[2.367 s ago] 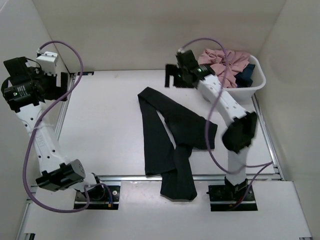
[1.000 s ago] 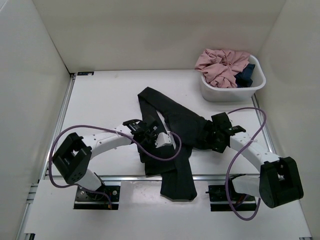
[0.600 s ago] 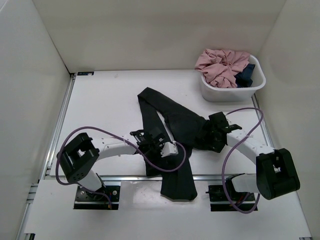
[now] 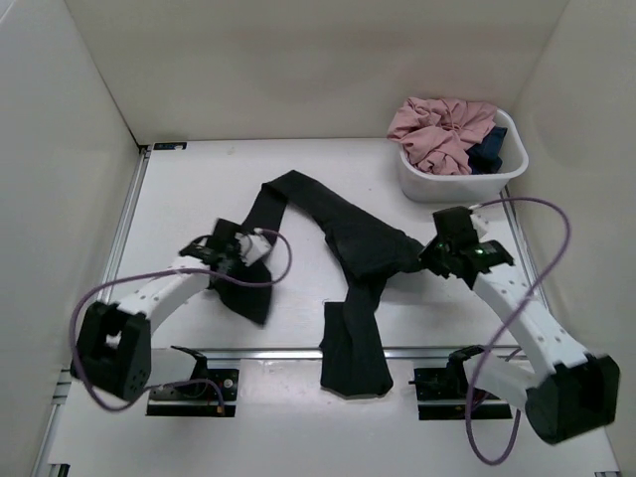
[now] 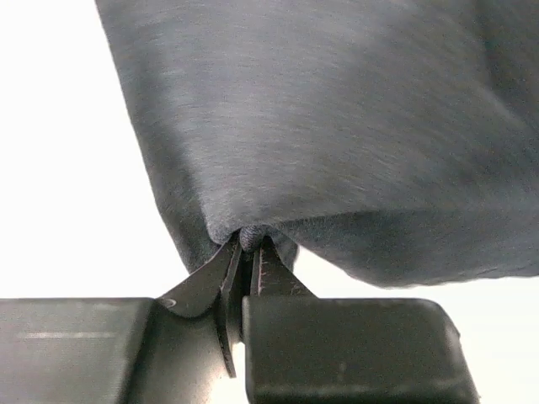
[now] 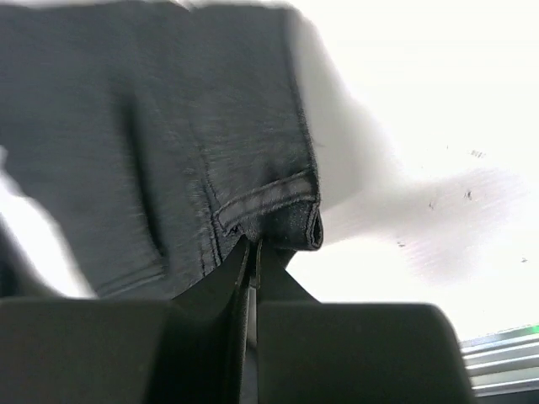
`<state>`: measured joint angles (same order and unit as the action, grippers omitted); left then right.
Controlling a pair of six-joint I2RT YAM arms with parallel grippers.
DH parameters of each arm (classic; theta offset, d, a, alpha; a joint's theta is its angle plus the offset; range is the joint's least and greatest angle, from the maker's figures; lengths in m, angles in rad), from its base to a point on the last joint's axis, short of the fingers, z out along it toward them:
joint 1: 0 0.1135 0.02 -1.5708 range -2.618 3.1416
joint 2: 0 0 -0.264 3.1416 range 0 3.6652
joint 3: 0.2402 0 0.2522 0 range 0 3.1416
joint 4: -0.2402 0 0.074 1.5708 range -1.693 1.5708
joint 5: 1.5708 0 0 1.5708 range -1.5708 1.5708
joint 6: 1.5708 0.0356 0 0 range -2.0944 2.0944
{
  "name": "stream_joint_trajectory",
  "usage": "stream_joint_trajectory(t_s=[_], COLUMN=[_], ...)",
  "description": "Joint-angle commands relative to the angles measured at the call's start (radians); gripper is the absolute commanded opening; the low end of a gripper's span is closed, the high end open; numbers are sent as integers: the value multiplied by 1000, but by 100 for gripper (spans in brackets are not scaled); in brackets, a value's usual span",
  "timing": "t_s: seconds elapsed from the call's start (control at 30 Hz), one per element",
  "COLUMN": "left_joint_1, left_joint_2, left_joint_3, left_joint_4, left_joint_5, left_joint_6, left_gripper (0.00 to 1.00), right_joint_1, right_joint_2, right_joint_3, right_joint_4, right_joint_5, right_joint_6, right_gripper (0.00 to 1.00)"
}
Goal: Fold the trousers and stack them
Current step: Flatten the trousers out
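Between the two grippers in the top view, the trousers (image 4: 363, 243) stretch across the table (image 4: 199, 189). One leg end is pinched in the left gripper (image 4: 238, 266) and the waist edge in the right gripper (image 4: 434, 254), while the other leg trails toward the arm bases.

In the left wrist view, the left gripper (image 5: 251, 244) is clamped on a bunched fold, with the trousers (image 5: 337, 126) spreading ahead of it.

In the right wrist view, the right gripper (image 6: 250, 248) is pressed together on a stitched hem, with the trousers (image 6: 168, 143) ahead and to its left.

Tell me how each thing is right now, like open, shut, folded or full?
trousers: unfolded, sprawled, gripped at two spots
left claw: shut on the trousers
right claw: shut on the trousers
white tub: holding clothes
pink garment: crumpled inside tub
dark blue cloth: bunched inside tub
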<state>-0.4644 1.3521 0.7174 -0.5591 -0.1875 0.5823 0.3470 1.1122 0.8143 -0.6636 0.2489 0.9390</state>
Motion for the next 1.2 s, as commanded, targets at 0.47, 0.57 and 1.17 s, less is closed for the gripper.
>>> stream_joint_trajectory(t_s=[0.47, 0.57, 1.17], left_joint_1=[644, 743, -154], left_joint_2=[-364, -243, -22], left_joint_3=[209, 257, 684], left_joint_4=[100, 139, -433], left_joint_5=[-297, -206, 83], left_joint_6=[547, 571, 309], left_gripper=[14, 14, 100], right_joint_1=[-6, -16, -85], right_joint_2=[-163, -150, 116], right_joint_3=[866, 884, 519], right_joint_4=[-685, -659, -269], right_joint_5=[498, 523, 311], right_joint_6=[-103, -160, -160], right_gripper=[0, 0, 0])
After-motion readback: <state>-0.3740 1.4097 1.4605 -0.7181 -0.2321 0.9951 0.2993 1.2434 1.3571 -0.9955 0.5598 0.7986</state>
